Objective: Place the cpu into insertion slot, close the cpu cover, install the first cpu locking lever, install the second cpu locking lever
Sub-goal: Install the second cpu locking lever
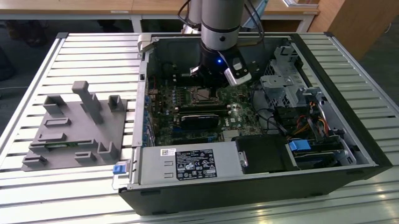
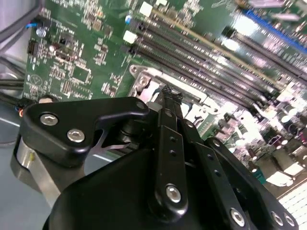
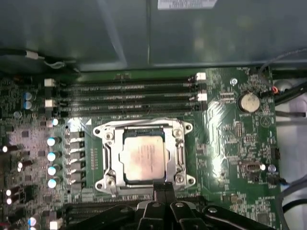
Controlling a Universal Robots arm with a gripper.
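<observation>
Cpu point(image 3: 143, 160) is sitting in our insertion slot point(image 3: 111, 160) under the cpu cover point(image 3: 181, 155); our gripper point(image 3: 163, 188), fingers pressed together, is hovering at its edge.

We see the cpu point(image 3: 143, 160) lying in the insertion slot point(image 3: 109, 158), cpu cover point(image 3: 180, 154) down around it, memory slots point(image 3: 129, 98) alongside.

You get even, soft daylight on the slatted table point(image 1: 81, 56) in the exterior view, while the open case's point(image 1: 349, 140) interior sits in shadow. In the second wrist view, glare washes out the motherboard point(image 2: 268, 43) but the near gripper point(image 2: 169, 96) is sharp; the first wrist view is dimmer, slightly soft.
</observation>
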